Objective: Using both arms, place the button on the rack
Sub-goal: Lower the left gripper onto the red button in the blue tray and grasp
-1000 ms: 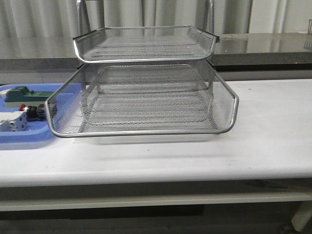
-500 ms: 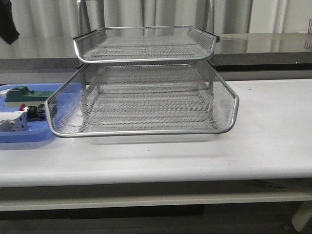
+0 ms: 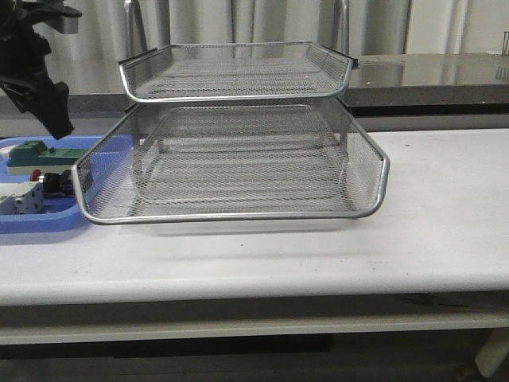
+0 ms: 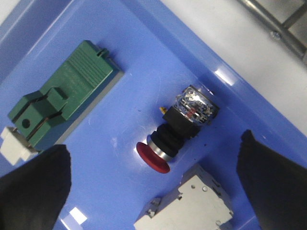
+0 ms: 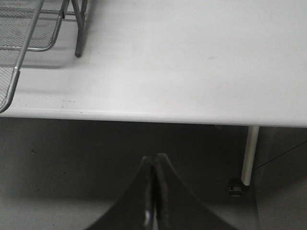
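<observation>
The button (image 4: 170, 136), with red mushroom head, silver ring and black body, lies on its side in the blue tray (image 4: 144, 57); in the front view the button (image 3: 46, 181) shows at the far left. My left gripper (image 4: 153, 184) hangs open above it, one black finger on each side, touching nothing. In the front view the left gripper (image 3: 49, 107) hovers over the tray. The silver wire-mesh rack (image 3: 238, 159) stands mid-table. My right gripper (image 5: 154, 160) is shut and empty, above table height, out past the table's front edge; it is out of the front view.
A green block (image 4: 62, 98) and a white-grey block (image 4: 192, 206) lie in the blue tray beside the button. The rack's leg (image 5: 79, 28) and mesh corner (image 5: 19, 28) show in the right wrist view, with bare white table (image 5: 192, 57) beside them.
My left arm has come down into the front view from the top left and now hangs over the blue tray. The rack, the button and the blocks have not moved.
</observation>
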